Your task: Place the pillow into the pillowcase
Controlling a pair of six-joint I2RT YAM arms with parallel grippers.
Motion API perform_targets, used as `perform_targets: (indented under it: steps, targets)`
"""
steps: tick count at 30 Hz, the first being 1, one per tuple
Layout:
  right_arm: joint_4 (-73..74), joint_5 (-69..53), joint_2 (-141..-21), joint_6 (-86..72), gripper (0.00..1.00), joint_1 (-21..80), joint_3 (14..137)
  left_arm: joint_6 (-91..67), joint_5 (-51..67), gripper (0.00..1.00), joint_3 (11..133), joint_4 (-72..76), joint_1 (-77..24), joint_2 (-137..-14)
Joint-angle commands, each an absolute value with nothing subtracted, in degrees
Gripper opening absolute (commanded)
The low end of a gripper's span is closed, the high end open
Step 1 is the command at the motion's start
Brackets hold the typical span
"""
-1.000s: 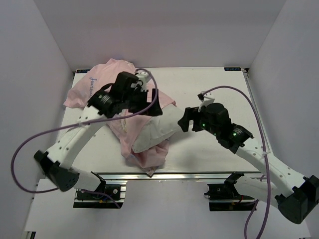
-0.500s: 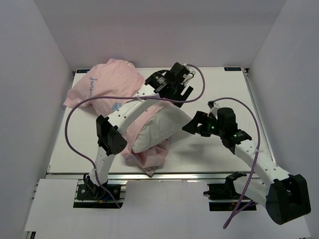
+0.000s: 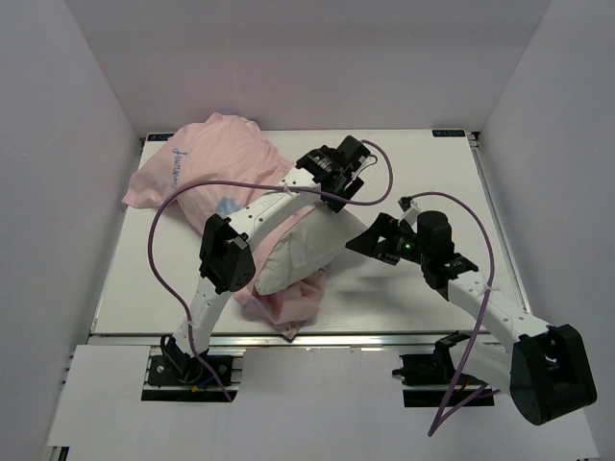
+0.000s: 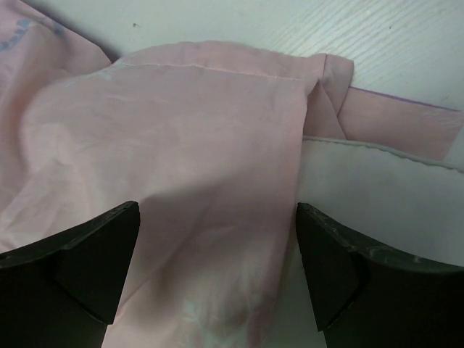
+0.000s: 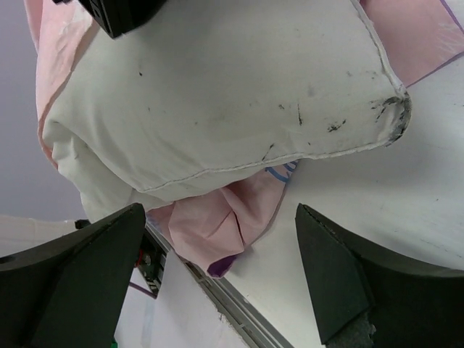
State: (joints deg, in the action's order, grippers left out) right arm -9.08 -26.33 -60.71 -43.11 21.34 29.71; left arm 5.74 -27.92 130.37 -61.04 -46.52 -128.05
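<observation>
**Operator:** Report the position and orientation of the pillow (image 3: 306,248).

**Technician:** It lies at the centre of the top view, on the table (image 3: 423,163). Its long axis runs diagonally from lower left to upper right. The upper-right corner points at the right gripper (image 3: 363,240) and is bare white with dark scuffs.

**Operator:** And the pillowcase (image 3: 207,158)?

**Technician:** Pink face up, bunched in the upper left of the frame and running down to the lower centre. Pink fabric covers the pillow's upper-left side, and more shows from under its lower end. Whether the pillow sits inside the opening cannot be determined.

**Operator:** Gripper states?

**Technician:** The left gripper (image 3: 327,181) hangs over the pillow's upper edge, jaws spread wide, holding nothing. The right gripper is just beside the exposed corner, jaws likewise spread and empty.
</observation>
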Motion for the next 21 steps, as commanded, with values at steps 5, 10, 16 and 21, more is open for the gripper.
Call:
perform_targets:
  steps: [5,10,16,21]
  targets:
    - [-11.86,-27.07,-63.19,-43.50,0.89,21.09,29.36,4.92,-23.82,0.97,130.87,-59.77,-46.58,-127.35]
    - [-15.02,-27.07,-65.03,-45.35,0.89,21.18,29.62,4.13,-29.43,0.79,128.23,-58.80,-46.67,-129.63]
    - [-17.31,-25.49,-68.02,-47.63,0.89,21.18,31.98,2.20,-35.13,0.42,130.25,-58.54,-46.67,-132.98]
    - [-19.15,-24.08,-71.18,-50.70,0.89,21.44,33.75,0.70,-38.41,0.00,132.62,-57.75,-46.67,-132.90]
